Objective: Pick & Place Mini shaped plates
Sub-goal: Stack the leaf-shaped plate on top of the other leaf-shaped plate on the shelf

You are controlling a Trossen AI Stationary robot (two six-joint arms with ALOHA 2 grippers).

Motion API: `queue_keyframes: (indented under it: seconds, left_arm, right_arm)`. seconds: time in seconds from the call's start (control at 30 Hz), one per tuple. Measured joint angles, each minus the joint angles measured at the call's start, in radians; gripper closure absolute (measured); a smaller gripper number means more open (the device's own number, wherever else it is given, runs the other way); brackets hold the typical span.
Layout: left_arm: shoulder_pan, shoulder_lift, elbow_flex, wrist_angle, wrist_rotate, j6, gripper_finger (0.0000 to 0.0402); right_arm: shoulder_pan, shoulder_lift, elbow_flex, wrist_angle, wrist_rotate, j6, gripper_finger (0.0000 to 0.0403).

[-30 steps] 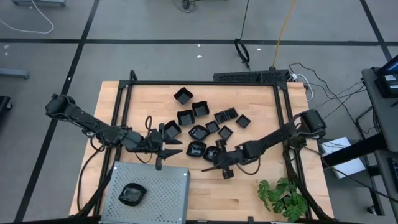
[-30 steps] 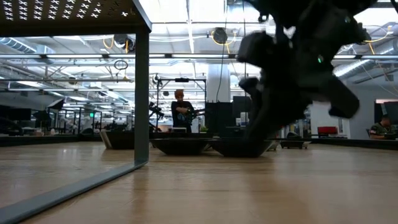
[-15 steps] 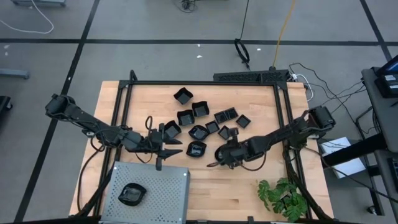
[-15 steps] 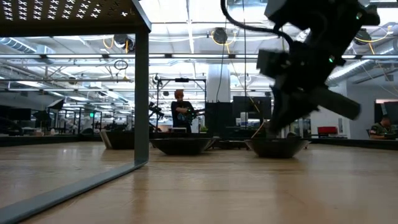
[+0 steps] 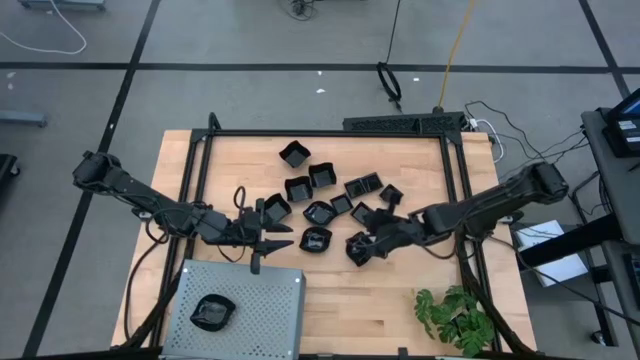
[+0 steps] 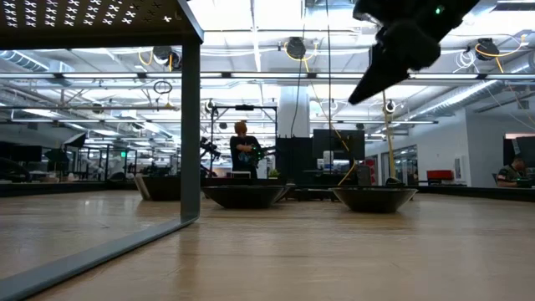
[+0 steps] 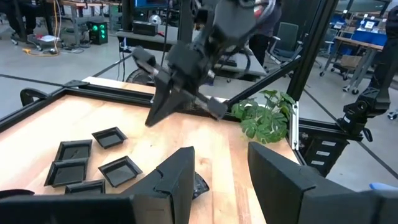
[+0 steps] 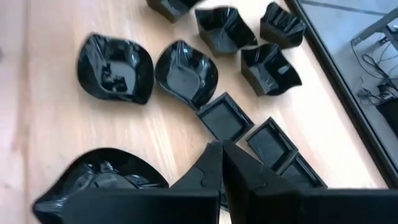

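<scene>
The mini shaped plates (image 5: 335,195) lie scattered in a loose cluster on the middle of the wooden table (image 5: 400,310), some touching, some just apart; square ones sit toward the right of the group and rounder ones toward its near side. One more black plate (image 5: 212,312) rests alone on the grey perforated tray (image 5: 262,305) at the near left corner of the table.

The right gripper (image 5: 368,243) hangs over the near right edge of the cluster, high above a rounded plate (image 8: 99,180). In the right wrist view its two dark fingers (image 8: 214,171) are pressed together with nothing between them.

The left gripper (image 5: 268,240) waits left of the cluster, just beyond the far edge of the tray, its fingers (image 7: 177,180) spread apart and empty.

A green plant (image 5: 452,315) stands at the near right corner of the table. In the low view a person (image 6: 244,150) stands far off in the room behind.
</scene>
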Motion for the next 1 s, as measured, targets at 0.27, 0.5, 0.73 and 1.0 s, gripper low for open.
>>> queue_keyframes:
  seconds: [0.27, 0.5, 0.73, 1.0]
  left_arm:
    - [0.0, 0.001, 0.0, -0.004, 0.0, 0.007, 0.0247]
    - [0.0, 0.002, 0.0, -0.009, 0.0, 0.014, 0.0247]
    - [0.0, 0.002, 0.0, -0.03, 0.0, 0.017, 0.0247]
    - [0.0, 0.002, 0.0, -0.032, 0.0, 0.038, 0.0247]
  right_arm:
    - [0.027, -0.06, -0.039, 0.008, -0.002, 0.027, 0.0403]
    - [0.057, -0.111, -0.181, 0.141, -0.003, 0.096, 0.0403]
    - [0.066, -0.185, -0.243, 0.199, -0.098, 0.122, 0.0403]
    - [0.066, -0.202, -0.34, 0.39, -0.195, 0.213, 0.036]
